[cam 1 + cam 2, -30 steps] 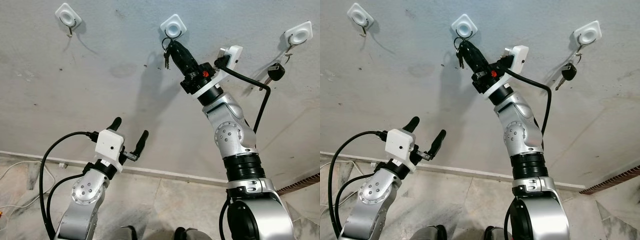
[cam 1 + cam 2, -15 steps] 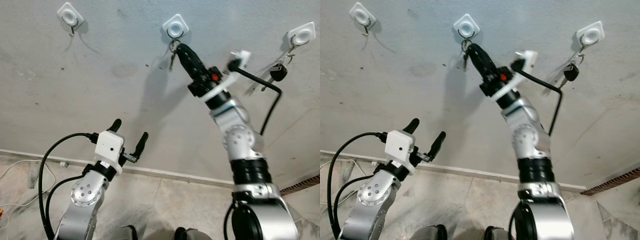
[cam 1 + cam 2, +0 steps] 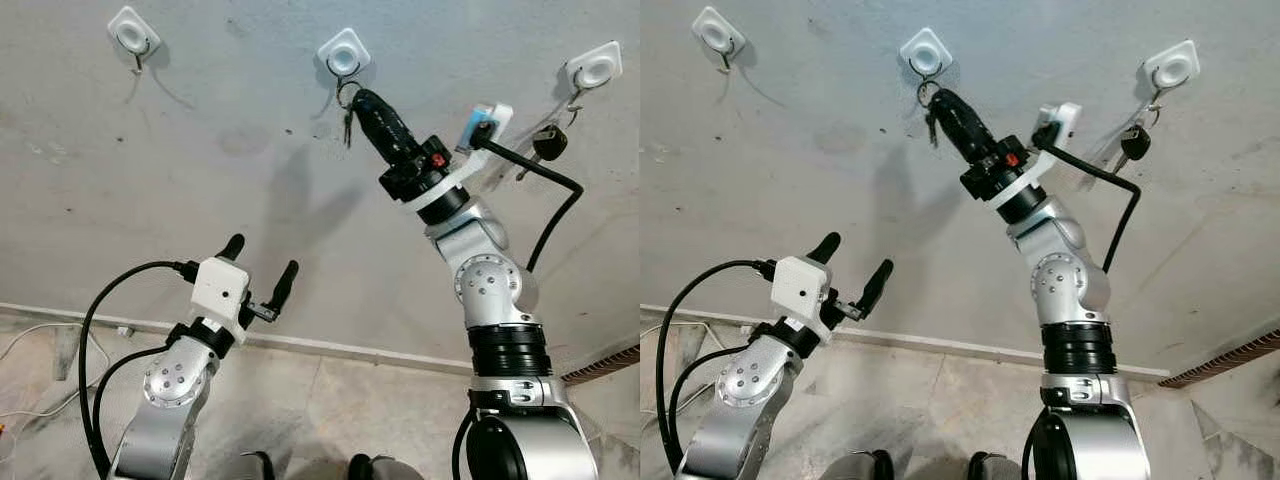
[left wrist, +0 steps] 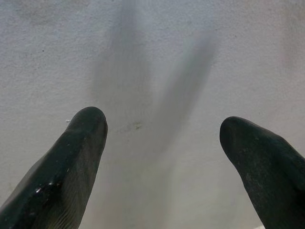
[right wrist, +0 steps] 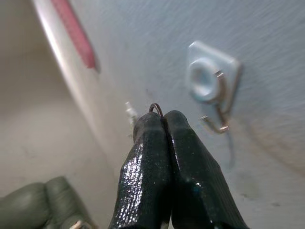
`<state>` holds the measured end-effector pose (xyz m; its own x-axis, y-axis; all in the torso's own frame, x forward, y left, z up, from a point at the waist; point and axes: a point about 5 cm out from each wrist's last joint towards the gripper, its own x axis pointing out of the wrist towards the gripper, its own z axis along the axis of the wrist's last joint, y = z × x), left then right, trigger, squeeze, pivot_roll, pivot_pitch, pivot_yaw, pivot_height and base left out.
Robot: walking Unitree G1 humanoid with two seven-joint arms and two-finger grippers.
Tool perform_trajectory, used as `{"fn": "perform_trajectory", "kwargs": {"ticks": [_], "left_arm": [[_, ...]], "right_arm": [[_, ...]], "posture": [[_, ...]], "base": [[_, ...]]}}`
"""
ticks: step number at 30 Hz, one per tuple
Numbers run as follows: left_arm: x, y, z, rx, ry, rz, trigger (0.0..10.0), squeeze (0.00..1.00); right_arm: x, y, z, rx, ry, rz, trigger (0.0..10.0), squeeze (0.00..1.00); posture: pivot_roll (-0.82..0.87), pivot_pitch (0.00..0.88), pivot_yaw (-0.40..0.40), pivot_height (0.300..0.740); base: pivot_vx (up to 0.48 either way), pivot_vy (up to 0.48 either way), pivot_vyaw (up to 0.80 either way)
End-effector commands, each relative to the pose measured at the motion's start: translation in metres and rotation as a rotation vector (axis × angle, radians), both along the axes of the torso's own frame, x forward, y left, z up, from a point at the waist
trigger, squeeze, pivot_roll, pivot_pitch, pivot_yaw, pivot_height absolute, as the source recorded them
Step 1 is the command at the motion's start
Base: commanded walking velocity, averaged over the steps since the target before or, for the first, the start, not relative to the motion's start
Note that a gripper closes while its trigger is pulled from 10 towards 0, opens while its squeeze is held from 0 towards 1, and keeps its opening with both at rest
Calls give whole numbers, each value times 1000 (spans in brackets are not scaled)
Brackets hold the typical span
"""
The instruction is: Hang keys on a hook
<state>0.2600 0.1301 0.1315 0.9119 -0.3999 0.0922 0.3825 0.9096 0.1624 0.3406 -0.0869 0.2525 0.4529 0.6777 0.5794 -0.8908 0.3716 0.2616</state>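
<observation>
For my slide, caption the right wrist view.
Right gripper shut on the key ring, beside the wall hook.

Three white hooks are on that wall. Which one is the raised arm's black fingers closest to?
The middle white square wall hook. The right gripper holds a key ring just below it. The left white hook hangs bare; the right white hook already carries a black-headed key.

right gripper (image 3: pixel 358 100) swung rightward, keys (image 3: pixel 346 118) now just below middle hook (image 3: pixel 343 55)

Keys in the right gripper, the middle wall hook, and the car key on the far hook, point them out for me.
keys (image 3: pixel 346 128), left eye view, dangling blades.
middle hook (image 3: pixel 344 53), left eye view, white base.
car key (image 3: pixel 550 146), left eye view, black head.
</observation>
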Motion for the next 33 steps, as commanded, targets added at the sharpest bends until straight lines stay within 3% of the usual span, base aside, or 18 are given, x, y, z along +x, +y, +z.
{"fn": "perform_trajectory", "kwargs": {"ticks": [1,8,15,33], "left_arm": [[-3,-1,-2,4,14,-6,10000,0],[-4,0,-2,4,15,-5,10000,0],[-5,0,1,13,3,-10,10000,0],[-5,0,-1,15,9,-8,10000,0]], "right_arm": [[-2,6,6,-6,-32,41,10000,0],[2,12,2,-6,-15,38,10000,0],[12,10,1,7,17,-25,10000,0],[22,8,-5,24,51,-63,10000,0]], "posture": [[101,173,16,740],[109,171,16,740],[113,172,17,740],[114,172,17,740]], "base": [[0,0,0],[0,0,0],[0,0,0],[0,0,0]]}}
